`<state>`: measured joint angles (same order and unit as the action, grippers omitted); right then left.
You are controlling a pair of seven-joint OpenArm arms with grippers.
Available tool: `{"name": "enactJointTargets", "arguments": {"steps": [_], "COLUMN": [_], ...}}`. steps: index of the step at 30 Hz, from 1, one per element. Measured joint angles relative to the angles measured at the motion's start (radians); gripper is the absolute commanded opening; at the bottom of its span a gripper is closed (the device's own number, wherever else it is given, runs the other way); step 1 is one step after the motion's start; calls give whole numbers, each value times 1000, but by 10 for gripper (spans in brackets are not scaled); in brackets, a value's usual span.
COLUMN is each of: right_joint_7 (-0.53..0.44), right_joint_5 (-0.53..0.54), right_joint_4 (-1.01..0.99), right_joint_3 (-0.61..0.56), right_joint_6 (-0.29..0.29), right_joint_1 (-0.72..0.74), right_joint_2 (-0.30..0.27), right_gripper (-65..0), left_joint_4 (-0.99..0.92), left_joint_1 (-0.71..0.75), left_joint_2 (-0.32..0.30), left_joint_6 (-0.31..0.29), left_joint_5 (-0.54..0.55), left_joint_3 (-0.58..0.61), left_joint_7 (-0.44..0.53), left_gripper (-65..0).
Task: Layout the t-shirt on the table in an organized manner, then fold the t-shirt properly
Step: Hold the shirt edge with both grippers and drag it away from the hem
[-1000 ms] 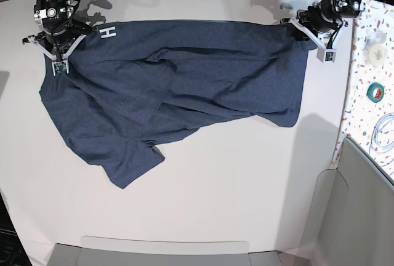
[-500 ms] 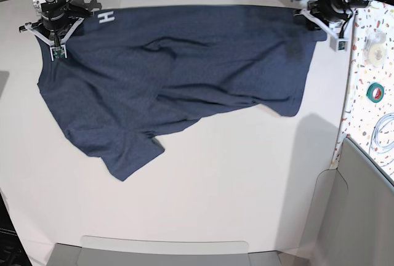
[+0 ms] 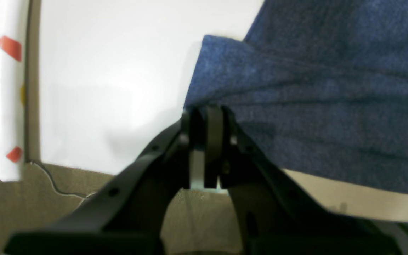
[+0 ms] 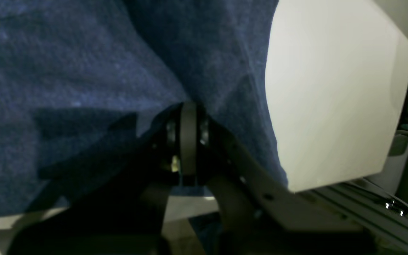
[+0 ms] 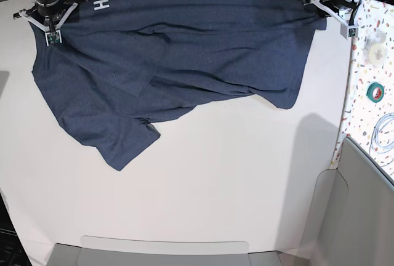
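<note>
Base view: the t-shirt (image 5: 178, 63) stretches between both grippers along the far edge of the table (image 5: 234, 180). The right gripper (image 5: 52, 26) is clamped on one top corner, a white "H" (image 5: 101, 5) just beside it. The left gripper (image 5: 335, 15) pinches the opposite corner. From each pinch the cloth hangs toward the near side, rumpled, one sleeve (image 5: 123, 149) trailing below the right gripper.

Table (image 5: 234, 180) front half bare, passable; t-shirt (image 5: 172, 63) covers rear; speckled strip (image 5: 372, 63) bounds side.
</note>
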<state>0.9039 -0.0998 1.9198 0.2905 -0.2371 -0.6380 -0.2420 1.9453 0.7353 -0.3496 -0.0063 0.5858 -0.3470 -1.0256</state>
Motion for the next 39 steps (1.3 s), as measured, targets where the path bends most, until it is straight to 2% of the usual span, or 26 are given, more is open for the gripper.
{"name": "enactJointTargets", "arguments": {"steps": [6,16,24,36,39], "right_joint_7": [29,52,103,94,96], "right_joint_5": [-8,-14,-18,-16,-9], "right_joint_4": [20,31,31,29,27], "right_joint_3": [2,2,3,3,2], "right_joint_6": [2,2,-2,-2,-6], "right_joint_1": [-30,-44,-13,-16,-19], "right_joint_2": [-1,2,7,1,-18], "right_gripper": [-650,-650,-650,-650,-650], "left_joint_4": [25,29,18,18,18], "left_joint_1": [50,45,-40,-33,-31], "left_joint_2": [17,20,19,19,19], "left_joint_6": [-2,5,-1,2,2], "left_joint_5": [1,-11,-10,-11,-11], "left_joint_3": [0,28,26,26,26], "left_joint_7": [0,2,-21,-18,-17], "left_gripper": [-611,-611,-611,-611,-611]}}
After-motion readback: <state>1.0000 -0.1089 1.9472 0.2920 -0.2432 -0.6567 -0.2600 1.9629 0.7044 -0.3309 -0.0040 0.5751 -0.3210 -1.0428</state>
